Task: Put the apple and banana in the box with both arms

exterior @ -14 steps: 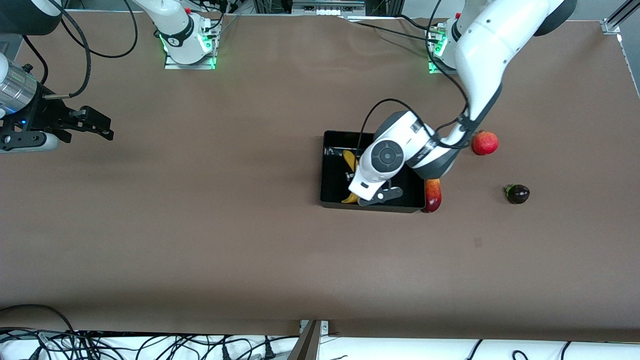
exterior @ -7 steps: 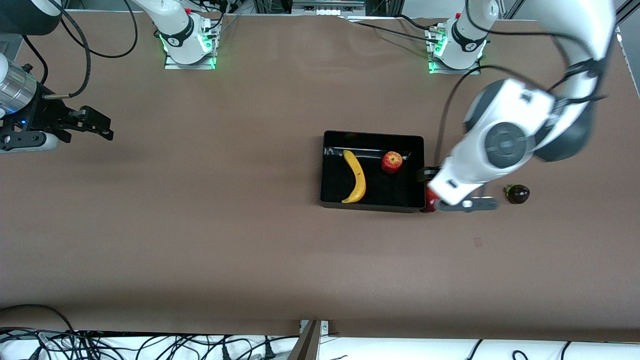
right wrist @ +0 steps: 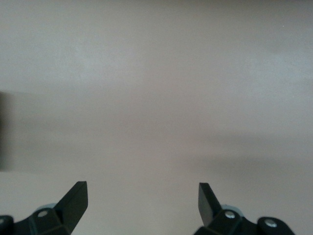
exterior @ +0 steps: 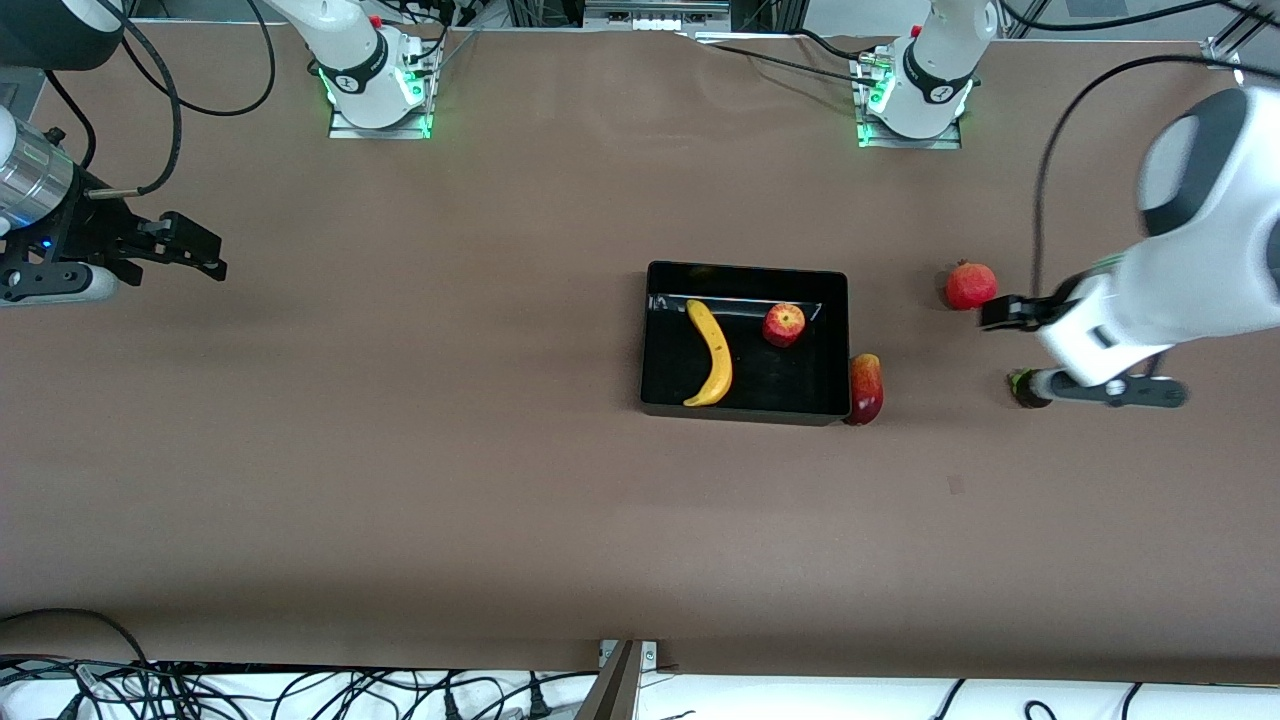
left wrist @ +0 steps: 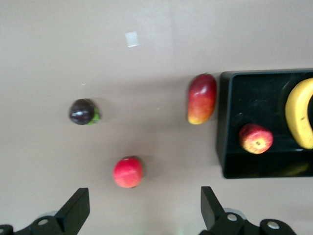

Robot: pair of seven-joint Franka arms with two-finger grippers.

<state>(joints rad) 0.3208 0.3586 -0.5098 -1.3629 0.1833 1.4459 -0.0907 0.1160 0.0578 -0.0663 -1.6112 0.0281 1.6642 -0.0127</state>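
The black box sits mid-table. The yellow banana and the small red apple lie inside it, apart from each other. All three also show in the left wrist view: the box, the apple and the banana. My left gripper is open and empty, up in the air over the table by a dark purple fruit, well away from the box; its fingers hold nothing. My right gripper waits open and empty over bare table at the right arm's end.
A red-yellow mango lies against the box's wall on the left arm's side. A plain red round fruit and a dark purple fruit lie toward the left arm's end; they also show in the left wrist view.
My left arm has swung from over the box out toward its own end of the table. The apple and the whole banana now show in the box. The right arm has not moved.
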